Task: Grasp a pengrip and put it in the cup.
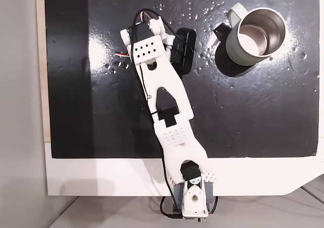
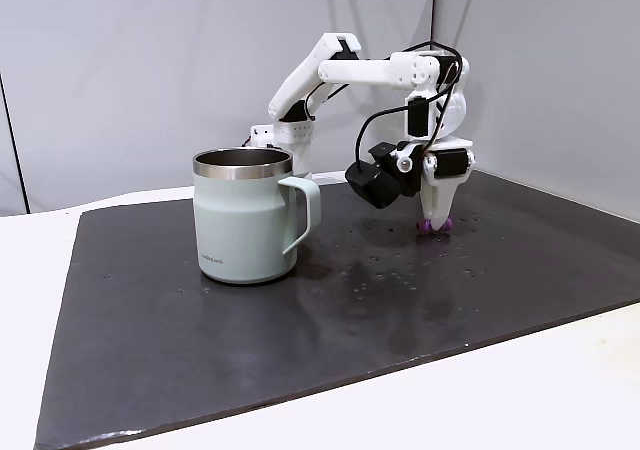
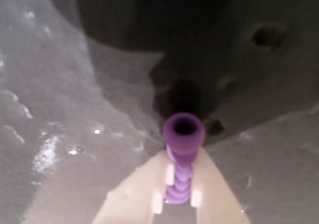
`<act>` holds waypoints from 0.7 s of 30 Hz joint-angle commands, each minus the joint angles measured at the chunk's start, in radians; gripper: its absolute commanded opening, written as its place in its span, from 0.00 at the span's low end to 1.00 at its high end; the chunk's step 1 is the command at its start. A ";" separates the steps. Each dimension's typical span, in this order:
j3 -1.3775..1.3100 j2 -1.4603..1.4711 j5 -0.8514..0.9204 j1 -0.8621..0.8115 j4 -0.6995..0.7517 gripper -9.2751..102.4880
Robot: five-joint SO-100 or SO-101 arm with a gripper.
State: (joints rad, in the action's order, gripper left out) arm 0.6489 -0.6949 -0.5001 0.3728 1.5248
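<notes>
Where the black mat (image 1: 253, 116) covers most of the white bench (image 1: 101, 177), the arm (image 1: 169, 111) reaches from its base at the bench's near edge, in the top-down fixed view, up toward the mat's far edge. In the side fixed view the arm (image 2: 370, 70) arches over and points its pincer straight down at the mat. The cup (image 2: 245, 215) stands upright on the mat, handle toward the arm in that view; from above, the cup (image 1: 250, 35) sits near the mat's far right corner, well apart from the pincer. The pincer (image 3: 178, 196) is clamped on the pengrip (image 3: 183, 149), its pale fingers (image 3: 134, 194) pressing on both sides of the ribbed purple tube. In the side view the pengrip (image 2: 434, 226) shows at the fingertips, at mat level.
</notes>
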 commanded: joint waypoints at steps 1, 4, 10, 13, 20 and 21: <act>-0.084 -0.025 -0.018 -0.006 0.032 0.08; -0.077 -0.095 -0.017 -0.012 0.052 0.08; 0.031 -0.351 -0.005 -0.040 0.086 0.08; 0.103 -0.491 0.009 -0.071 0.112 0.08; 0.224 -0.752 0.100 -0.213 0.166 0.08; 0.233 -0.778 0.120 -0.242 0.173 0.08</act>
State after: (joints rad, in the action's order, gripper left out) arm 0.8728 -1.3468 -0.4295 0.2040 1.6782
